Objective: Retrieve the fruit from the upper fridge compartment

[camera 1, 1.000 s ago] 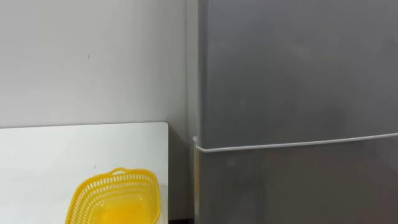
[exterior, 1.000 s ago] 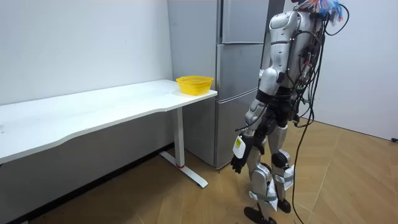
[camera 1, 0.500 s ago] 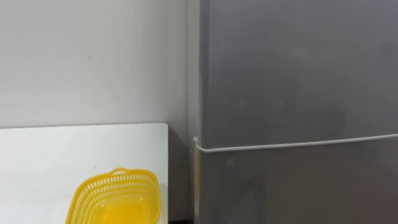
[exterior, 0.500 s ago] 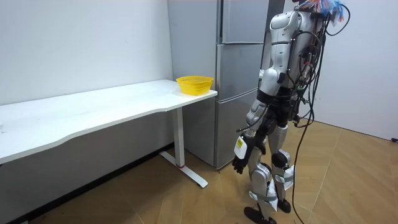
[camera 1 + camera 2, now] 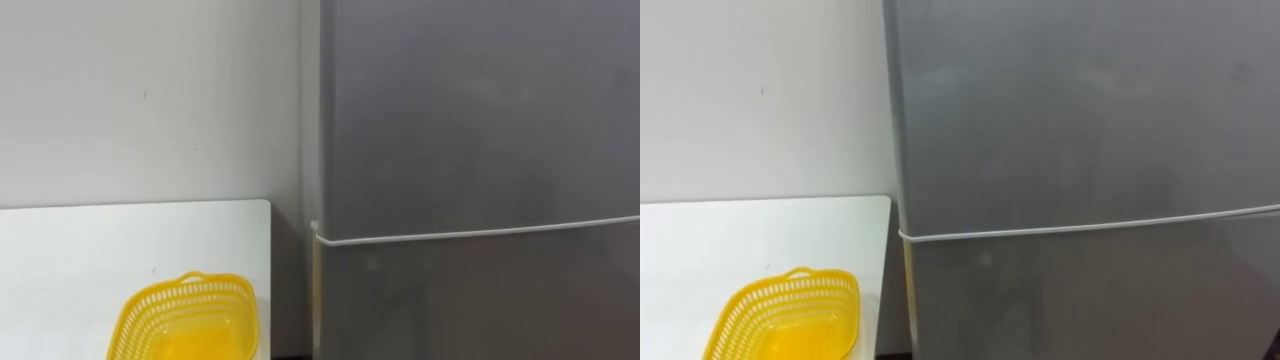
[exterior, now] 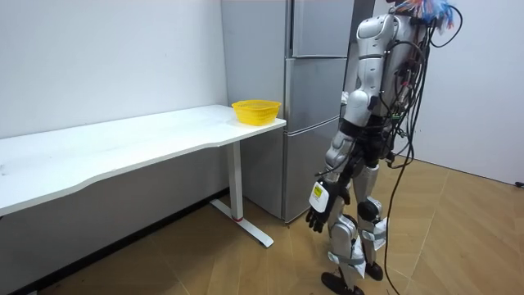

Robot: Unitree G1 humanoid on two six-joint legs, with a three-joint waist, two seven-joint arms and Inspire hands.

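Note:
A grey fridge (image 5: 480, 110) with three doors stands right in front of me, all doors closed. A pale seam (image 5: 470, 233) divides one door (image 5: 1080, 110) from the one below it. In the room view I stand upright about a step from the fridge (image 6: 315, 29), facing it. My left hand (image 6: 318, 215) hangs by my thigh with relaxed fingers and holds nothing.
A white table (image 5: 80, 250) stands against the wall left of the fridge, its end close to the fridge's side. An empty yellow basket (image 5: 187, 318) sits at that end of the table (image 6: 123, 147). Wooden floor lies open behind me.
My left hand has barely moved at my side. The fridge doors and the basket are as before.

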